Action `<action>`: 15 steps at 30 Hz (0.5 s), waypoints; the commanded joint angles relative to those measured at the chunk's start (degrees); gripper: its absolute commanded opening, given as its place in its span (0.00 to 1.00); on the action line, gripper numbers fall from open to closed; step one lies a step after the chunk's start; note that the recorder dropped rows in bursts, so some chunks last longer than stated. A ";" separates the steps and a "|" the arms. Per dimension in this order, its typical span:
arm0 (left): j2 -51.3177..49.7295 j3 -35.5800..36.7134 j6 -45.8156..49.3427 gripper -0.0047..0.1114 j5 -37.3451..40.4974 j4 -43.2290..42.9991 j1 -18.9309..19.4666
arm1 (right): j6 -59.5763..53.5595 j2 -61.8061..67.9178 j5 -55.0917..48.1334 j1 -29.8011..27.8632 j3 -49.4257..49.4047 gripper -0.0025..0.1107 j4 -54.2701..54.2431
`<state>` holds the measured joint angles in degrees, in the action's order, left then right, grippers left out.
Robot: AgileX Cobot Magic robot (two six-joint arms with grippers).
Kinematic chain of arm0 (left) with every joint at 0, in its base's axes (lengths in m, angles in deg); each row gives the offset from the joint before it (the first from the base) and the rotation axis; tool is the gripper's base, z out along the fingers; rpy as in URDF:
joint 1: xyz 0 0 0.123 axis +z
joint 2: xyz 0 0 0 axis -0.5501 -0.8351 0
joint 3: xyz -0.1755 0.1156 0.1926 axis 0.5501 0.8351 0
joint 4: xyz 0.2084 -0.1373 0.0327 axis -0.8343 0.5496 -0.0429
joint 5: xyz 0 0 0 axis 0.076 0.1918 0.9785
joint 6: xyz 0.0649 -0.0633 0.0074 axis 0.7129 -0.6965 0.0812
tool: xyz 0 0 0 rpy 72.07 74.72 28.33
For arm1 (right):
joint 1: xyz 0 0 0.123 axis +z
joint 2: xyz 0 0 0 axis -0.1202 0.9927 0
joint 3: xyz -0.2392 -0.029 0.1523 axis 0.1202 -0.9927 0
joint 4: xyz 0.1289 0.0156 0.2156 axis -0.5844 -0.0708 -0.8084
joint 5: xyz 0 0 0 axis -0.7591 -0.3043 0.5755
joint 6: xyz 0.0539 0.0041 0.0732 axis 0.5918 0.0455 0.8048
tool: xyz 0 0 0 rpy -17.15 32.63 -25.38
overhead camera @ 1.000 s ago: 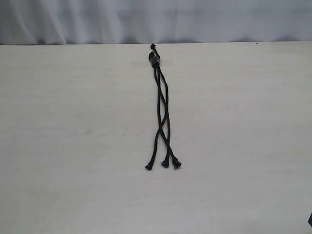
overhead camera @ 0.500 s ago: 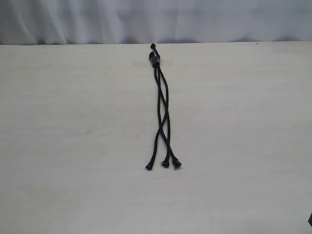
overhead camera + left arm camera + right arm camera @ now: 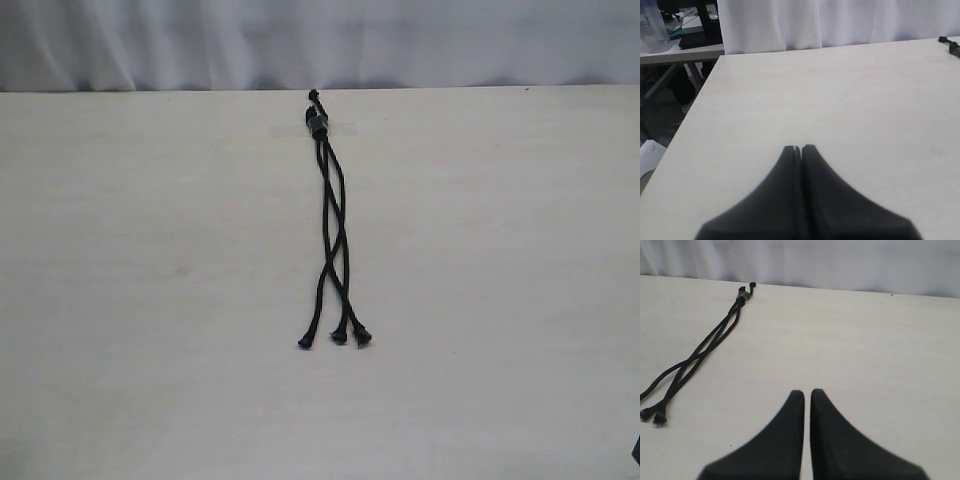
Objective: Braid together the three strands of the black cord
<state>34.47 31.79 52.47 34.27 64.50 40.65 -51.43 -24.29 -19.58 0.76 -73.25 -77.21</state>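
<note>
The black cord (image 3: pixel 330 220) lies straight down the middle of the pale table, its knotted end (image 3: pixel 317 120) at the far edge. The three strands cross one another loosely and end in frayed tips (image 3: pixel 339 337) close together. In the right wrist view the cord (image 3: pixel 705 347) lies well off to one side of my right gripper (image 3: pixel 807 392), whose jaws stand almost together with nothing between them. My left gripper (image 3: pixel 798 148) is shut and empty over bare table. Only the cord's knotted end (image 3: pixel 950 42) shows at the edge of that view. Neither gripper touches the cord.
A strip of clear tape (image 3: pixel 345 127) lies across the knotted end. A white curtain (image 3: pixel 320 40) hangs behind the table. The left wrist view shows the table's side edge (image 3: pixel 690 115) and a side table with a bottle (image 3: pixel 652 30) beyond it.
</note>
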 commanded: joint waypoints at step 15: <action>0.25 0.40 7.53 0.04 -3.25 8.63 0.27 | 0.35 -0.23 0.70 -0.33 -0.20 0.06 0.27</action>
<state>34.52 32.01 57.71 32.27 71.25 40.65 -51.43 -24.29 -19.58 0.76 -73.25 -77.21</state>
